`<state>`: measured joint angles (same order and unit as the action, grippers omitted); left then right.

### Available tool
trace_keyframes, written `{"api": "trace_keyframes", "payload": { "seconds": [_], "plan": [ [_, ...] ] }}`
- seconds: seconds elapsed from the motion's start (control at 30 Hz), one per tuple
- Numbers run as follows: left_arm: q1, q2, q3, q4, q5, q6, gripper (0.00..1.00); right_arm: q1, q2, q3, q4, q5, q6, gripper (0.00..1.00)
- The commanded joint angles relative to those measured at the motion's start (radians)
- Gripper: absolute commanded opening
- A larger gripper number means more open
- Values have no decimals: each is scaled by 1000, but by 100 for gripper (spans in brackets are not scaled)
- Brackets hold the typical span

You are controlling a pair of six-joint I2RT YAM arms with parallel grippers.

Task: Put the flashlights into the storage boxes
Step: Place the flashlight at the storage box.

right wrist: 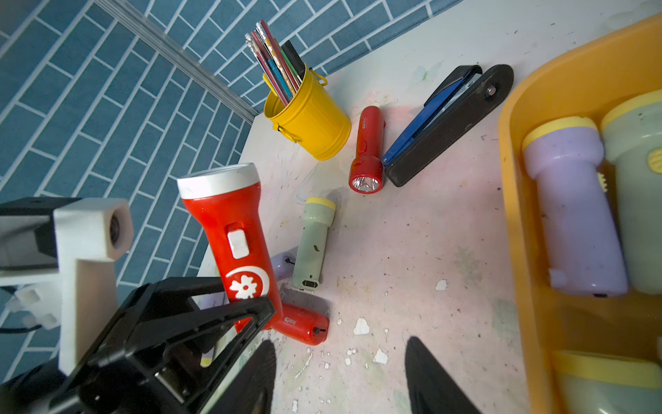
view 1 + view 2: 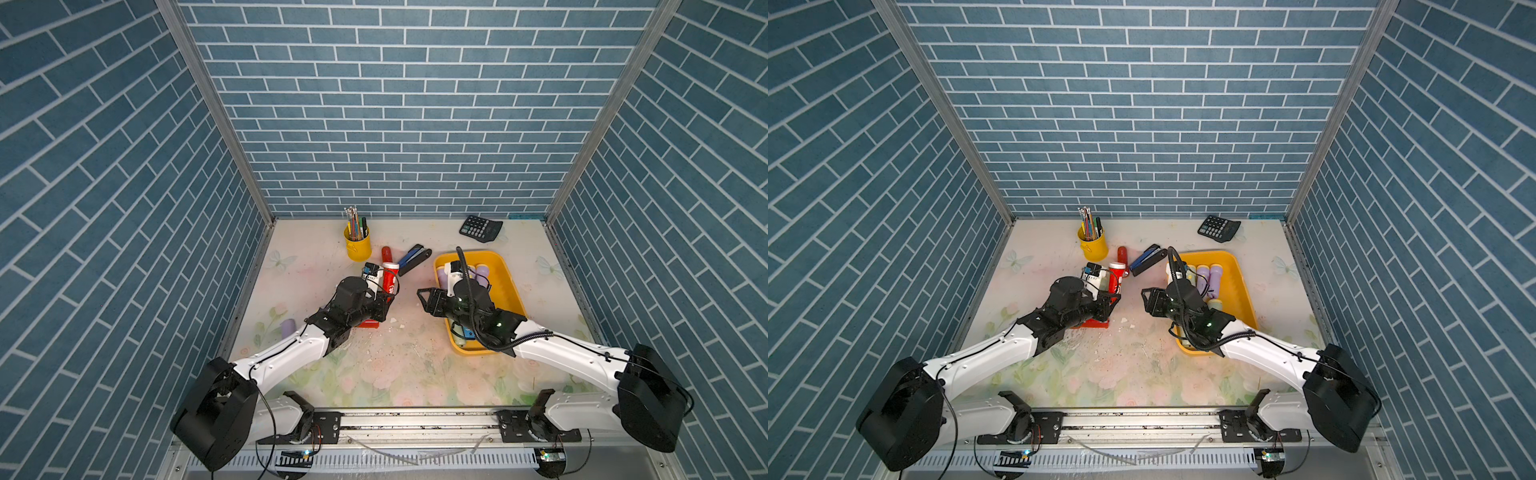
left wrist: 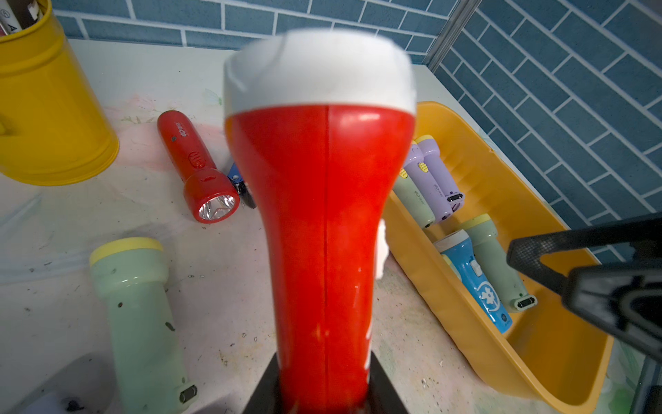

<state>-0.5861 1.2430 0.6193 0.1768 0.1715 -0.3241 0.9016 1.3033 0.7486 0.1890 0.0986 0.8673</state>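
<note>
We see the left gripper (image 1: 247,304) clamped on the tail end of a red flashlight (image 1: 229,229) that has a white head and a white flower mark. It holds this flashlight clear of the counter (image 2: 374,365), with the head tilted up toward the back wall. In both top views the flashlight sits between the pen cup (image 2: 358,245) and the yellow tray (image 2: 505,286), outside the tray. The right gripper (image 1: 340,362) has its jaws partly apart with nothing between them. It hangs over the counter just beside the tray's left rim, and its arm reaches across the tray.

Inside the tray we make out two lilac flashlights (image 3: 433,172) lying side by side, at least two pale green flashlights (image 3: 498,261) and a blue flashlight (image 3: 476,286). Four more lie on the counter:
- A small red flashlight (image 3: 197,168) lies just beside the stapler (image 1: 451,118).
- A loose green flashlight (image 3: 139,315) lies near the middle.
- A second small red flashlight (image 1: 304,326) lies under the left gripper.
- A loose lilac flashlight (image 2: 288,328) lies by the left arm.

A calculator (image 2: 481,227) rests near the far right corner.
</note>
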Motion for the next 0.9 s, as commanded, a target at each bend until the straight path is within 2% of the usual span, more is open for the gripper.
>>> {"api": "trace_keyframes", "payload": {
  "seconds": [0.0, 0.27, 0.87],
  "plan": [
    [-3, -19, 14, 9, -14, 13, 17, 37, 40, 70, 78, 58, 65, 60],
    [-4, -27, 7, 9, -14, 17, 17, 62, 166, 155, 142, 24, 58, 61],
    [-3, -36, -1, 54, 39, 22, 17, 60, 301, 258, 219, -53, 19, 61]
  ]
}}
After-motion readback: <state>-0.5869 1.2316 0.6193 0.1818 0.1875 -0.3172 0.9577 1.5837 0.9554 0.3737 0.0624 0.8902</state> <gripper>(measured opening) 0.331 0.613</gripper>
